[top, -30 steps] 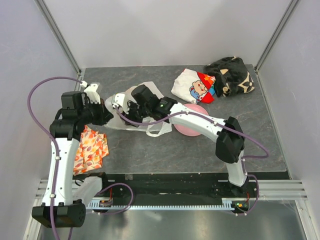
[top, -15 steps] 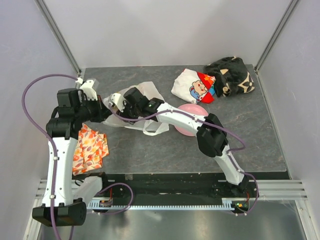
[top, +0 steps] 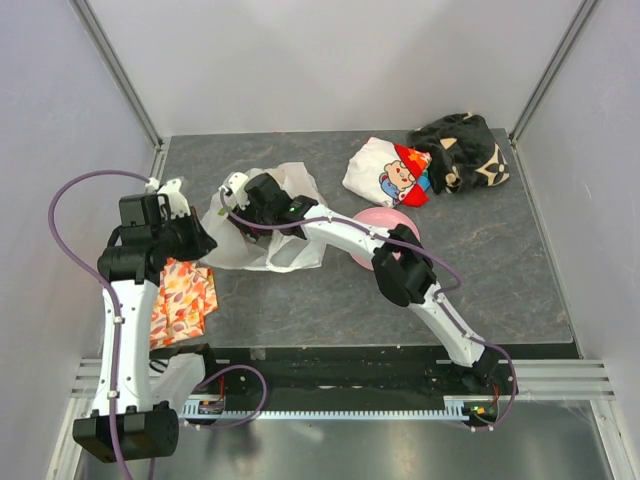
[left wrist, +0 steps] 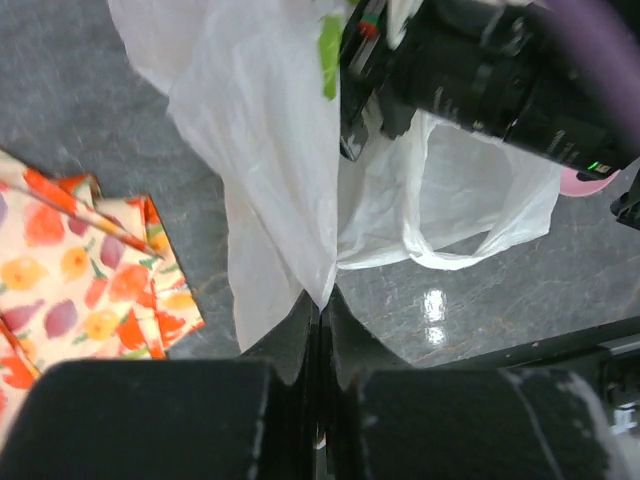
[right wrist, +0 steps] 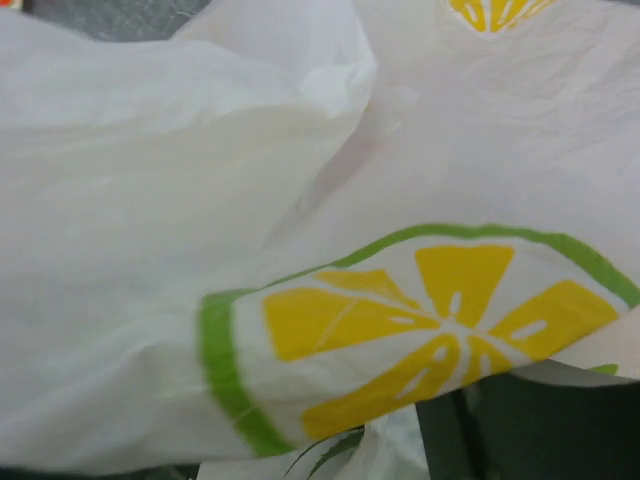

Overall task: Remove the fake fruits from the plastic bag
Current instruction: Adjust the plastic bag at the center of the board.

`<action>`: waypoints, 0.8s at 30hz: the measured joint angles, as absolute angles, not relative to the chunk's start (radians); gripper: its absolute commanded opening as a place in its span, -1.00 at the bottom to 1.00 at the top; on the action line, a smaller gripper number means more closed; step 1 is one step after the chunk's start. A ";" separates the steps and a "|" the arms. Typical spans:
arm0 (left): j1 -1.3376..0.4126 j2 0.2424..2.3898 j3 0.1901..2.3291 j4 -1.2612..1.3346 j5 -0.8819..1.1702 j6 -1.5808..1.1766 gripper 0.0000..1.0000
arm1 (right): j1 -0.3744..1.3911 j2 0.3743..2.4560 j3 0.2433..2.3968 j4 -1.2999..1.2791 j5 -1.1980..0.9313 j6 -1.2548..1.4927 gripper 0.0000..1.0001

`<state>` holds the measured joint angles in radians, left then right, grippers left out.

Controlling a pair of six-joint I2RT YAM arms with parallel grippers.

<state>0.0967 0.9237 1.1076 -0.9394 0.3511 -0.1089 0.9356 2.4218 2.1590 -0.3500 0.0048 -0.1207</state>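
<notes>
The plastic bag [top: 262, 250] is seen in the top view on the grey worktop [top: 330, 300], toward 10 o'clock from its middle, spread between the two arms. Its near-left edge is held by the left gripper [top: 203, 243]. That grip is shown plainly only in the left wrist view, where the bag [left wrist: 270, 150] is gathered into a pleat that ends between the fingertips of the left gripper [left wrist: 320, 305], pressed together on the thin film. In the same view a loop handle [left wrist: 450, 255] is seen lying on the worktop at 3 o'clock of that pleat, and the black body of the right arm [left wrist: 480, 70] is seen at 1 o'clock, against the bag. The right gripper [top: 238, 190] is set in the middle of the bag in the top view, and from above it cannot be told whether it is open or closed. The right wrist view is filled by the bag [right wrist: 150, 200] close to the lens, with a yellow citrus-slice print [right wrist: 430, 320] rimmed in green; the fingers are not made out there either. An orange patterned cloth [top: 180, 300] is laid at 8 o'clock, just beside the left arm, and is also seen in the left wrist view [left wrist: 70, 280]. A pink dish [top: 393, 220], partly covered by the right arm, a white cloth [top: 385, 172] with a cartoon figure and a dark cloth [top: 465, 150] at 1 o'clock are seen whole only from above.
</notes>
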 measured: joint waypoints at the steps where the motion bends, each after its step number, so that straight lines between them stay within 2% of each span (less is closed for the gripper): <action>1: 0.106 0.926 1.089 -0.939 0.349 -0.128 -0.97 | 0.931 2.435 2.167 -0.344 0.002 -0.103 0.72; 4: 0.114 0.933 1.046 -0.939 0.350 -0.173 -0.97 | 0.916 2.472 2.199 -0.336 0.001 -0.049 0.89; 7: 0.116 0.941 1.037 -0.928 0.350 -0.197 -0.97 | 0.911 2.503 2.233 -0.322 0.004 -0.001 0.96; 9: 0.116 0.947 1.037 -0.909 0.350 -0.205 -0.97 | 0.911 2.517 2.248 -0.307 0.011 0.032 0.96; 12: 0.117 0.962 1.037 -0.897 0.360 -0.213 -0.97 | 0.912 2.531 2.269 -0.294 0.020 0.082 0.86; 24: 0.117 0.983 1.048 -0.864 0.403 -0.219 -0.97 | 0.914 2.566 2.303 -0.295 0.049 0.248 0.76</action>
<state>0.1165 0.9833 1.0481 -0.8642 0.4034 -0.2188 0.9142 2.5660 2.3028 -0.2951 0.0494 0.2481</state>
